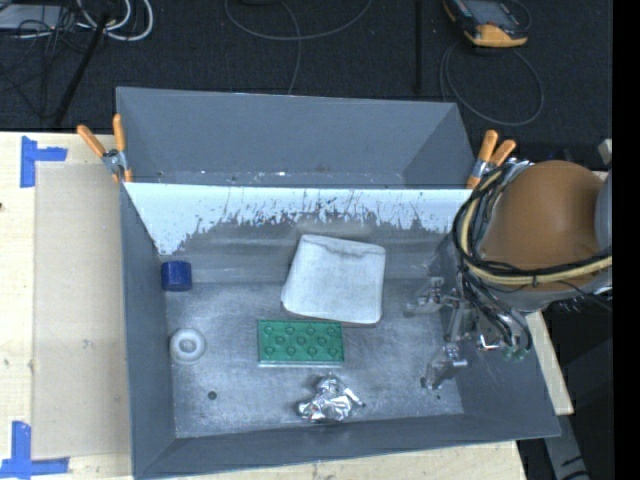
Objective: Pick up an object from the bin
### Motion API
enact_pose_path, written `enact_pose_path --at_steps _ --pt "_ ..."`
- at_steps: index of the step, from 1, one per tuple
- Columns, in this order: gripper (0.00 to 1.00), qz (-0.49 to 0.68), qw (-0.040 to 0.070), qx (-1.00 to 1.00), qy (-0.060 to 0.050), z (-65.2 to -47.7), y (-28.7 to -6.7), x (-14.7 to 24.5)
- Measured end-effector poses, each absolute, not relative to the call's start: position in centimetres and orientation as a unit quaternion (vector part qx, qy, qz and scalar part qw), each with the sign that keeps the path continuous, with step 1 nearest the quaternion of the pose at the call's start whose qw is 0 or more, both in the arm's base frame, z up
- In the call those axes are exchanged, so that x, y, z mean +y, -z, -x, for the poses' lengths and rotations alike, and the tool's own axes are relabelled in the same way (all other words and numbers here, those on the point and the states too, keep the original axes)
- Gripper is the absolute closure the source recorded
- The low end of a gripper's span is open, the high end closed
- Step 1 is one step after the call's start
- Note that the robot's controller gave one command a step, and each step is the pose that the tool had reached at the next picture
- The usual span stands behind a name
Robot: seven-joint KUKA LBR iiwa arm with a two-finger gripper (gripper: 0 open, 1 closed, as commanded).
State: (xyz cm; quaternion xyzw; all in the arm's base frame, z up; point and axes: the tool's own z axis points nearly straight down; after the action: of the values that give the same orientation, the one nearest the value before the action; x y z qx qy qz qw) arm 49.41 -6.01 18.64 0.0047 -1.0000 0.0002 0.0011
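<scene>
The gripper (443, 360) is hanging low over the bare floor of the bin (150, 368), well right of the green studded plate (300, 342), and I'm not able to tell whether it's open or closed. The crumpled foil (328, 401) is lying just below that plate, and the white cloth pad (335, 278) is sitting just above it.

Robotics lab, robot arm (540, 218) over grey metal bin (290, 148), loose cables (125, 13) on dark floor (340, 63)

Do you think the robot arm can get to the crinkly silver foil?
Probably yes. The arm hangs over the right of the bin, and only bare floor lies between it and the foil near the front wall.
</scene>
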Motion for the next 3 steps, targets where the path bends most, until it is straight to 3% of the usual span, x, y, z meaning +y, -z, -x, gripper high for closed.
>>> enact_pose_path --at_steps 1,2,3 --pt "0.0 -0.008 -0.002 -1.0 0.0 -50.3 -7.4 -8.2" --pt "0.0 -0.093 -0.001 -0.996 0.0 -56.0 -8.1 -7.8" --pt "0.0 -0.035 0.002 -0.999 0.002 -52.7 -8.8 -2.3"
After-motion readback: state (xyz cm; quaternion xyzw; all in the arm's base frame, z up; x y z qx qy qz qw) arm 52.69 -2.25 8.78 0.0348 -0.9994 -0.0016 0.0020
